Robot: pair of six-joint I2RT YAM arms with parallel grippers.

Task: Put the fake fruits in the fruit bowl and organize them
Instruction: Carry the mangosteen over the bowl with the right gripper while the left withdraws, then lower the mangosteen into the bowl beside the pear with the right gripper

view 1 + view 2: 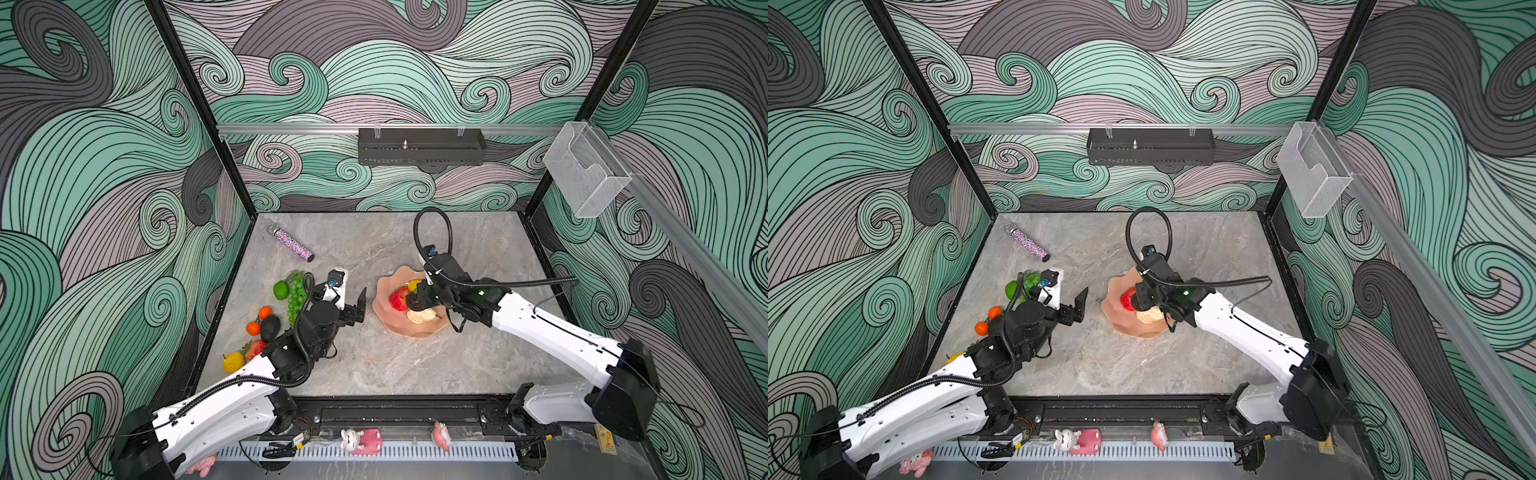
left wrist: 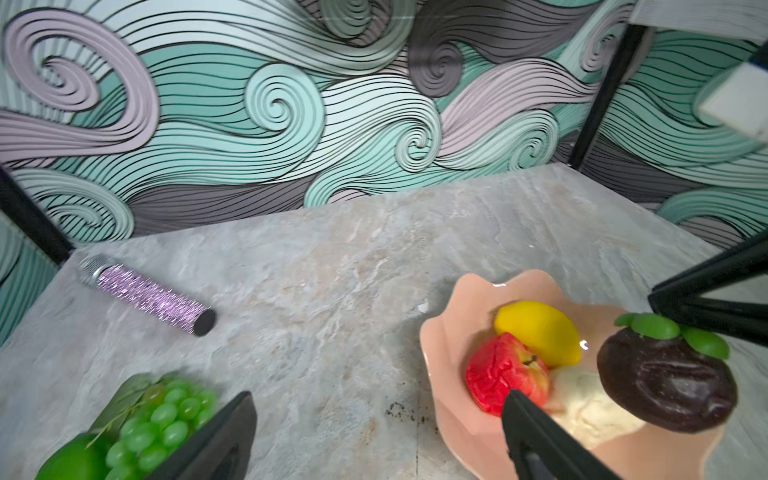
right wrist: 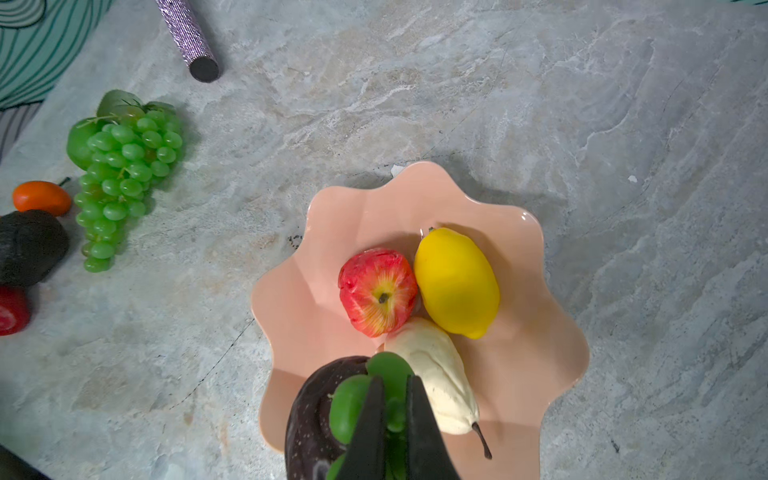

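Right of centre on the table (image 1: 374,365): fruit bowl (image 3: 357,208) loaded with three fruits, namely red apple (image 3: 378,291), yellow lemon (image 3: 456,282) and cream pear (image 3: 432,378), packed touching one another. Fourth fruit, dark mangosteen (image 2: 665,386), pinched by its green leaf cap in the right gripper (image 3: 395,386), jaws pressed together on it, hanging over the bowl just beside the pear; contact with the bowl not determinable. Left gripper (image 2: 376,415) spread wide and empty, over bare table between the bowl and the loose pile. Outstanding at the left edge, well apart from the bowl: grape bunch (image 1: 296,299), lime (image 1: 281,289) just beside it, oranges (image 1: 265,312), avocado (image 1: 270,327), strawberry (image 1: 255,348), second lemon (image 1: 233,361). Sparkly tube (image 1: 291,245) at far left: not a fruit, to be left alone. Judged progress: under half, with three placed, one at release, seven to transfer and arrange.
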